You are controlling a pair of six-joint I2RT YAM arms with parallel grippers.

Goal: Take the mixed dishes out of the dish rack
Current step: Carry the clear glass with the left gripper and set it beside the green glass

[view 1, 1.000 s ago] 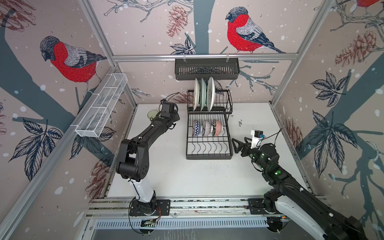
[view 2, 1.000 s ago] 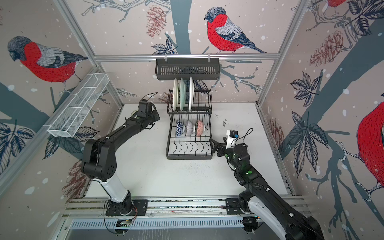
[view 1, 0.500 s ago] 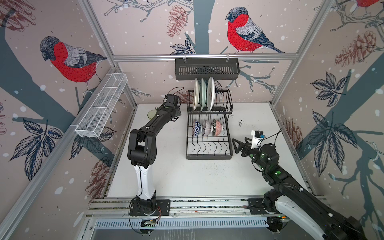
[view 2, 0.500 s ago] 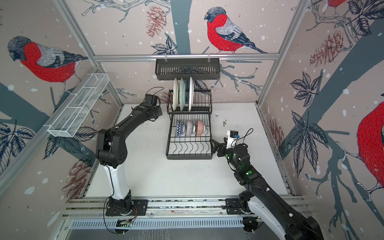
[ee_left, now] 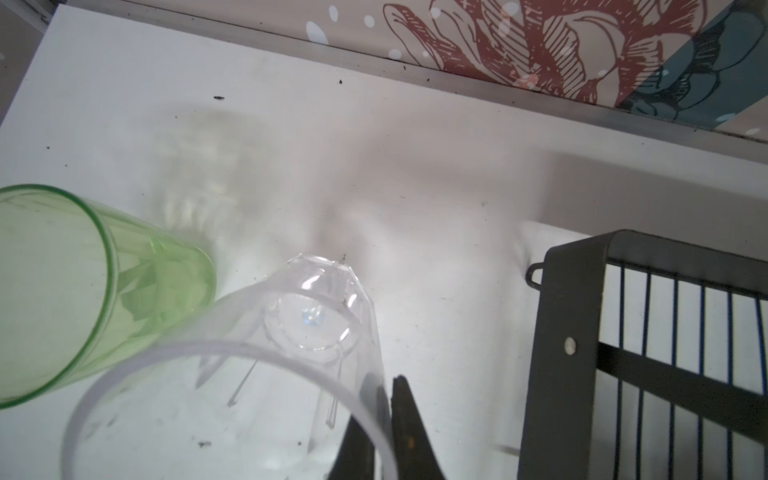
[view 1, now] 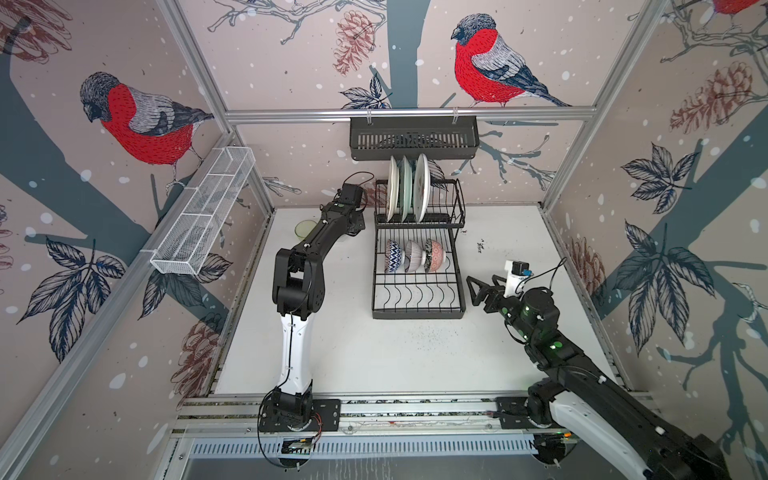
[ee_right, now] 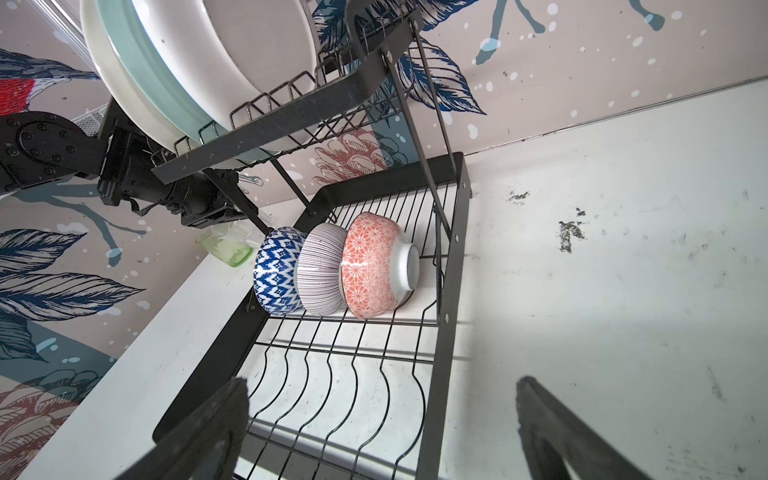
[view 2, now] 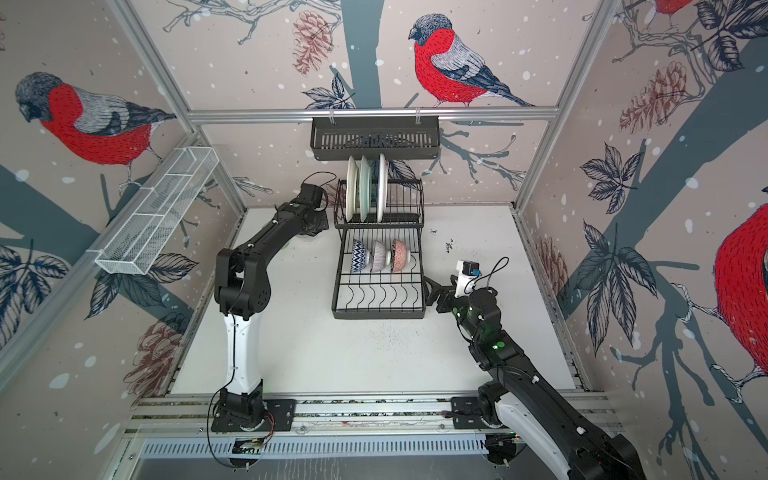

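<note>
Two off, six to go, by the look of it. The green tumbler [ee_left: 83, 291] stands on the desk [view 1: 374, 353] off the rack's [view 1: 417, 309] left side. The clear tumbler [ee_left: 307, 316] is just beside it, its wall pinched tight in the left jaws. Three plates [view 1: 405, 189] stand in the rack's upper tier, with three bowls [view 1: 415, 255] on its lower. The right jaws gape wide and empty at the rack's front right corner, short of the bowls.

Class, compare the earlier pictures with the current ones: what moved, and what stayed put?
The left arm swung its elbow toward the rack and reached farther back beside the rack, its left gripper still shut on the clear tumbler rim. The right gripper, open, the plates, bowls and green tumbler stayed put.
</note>
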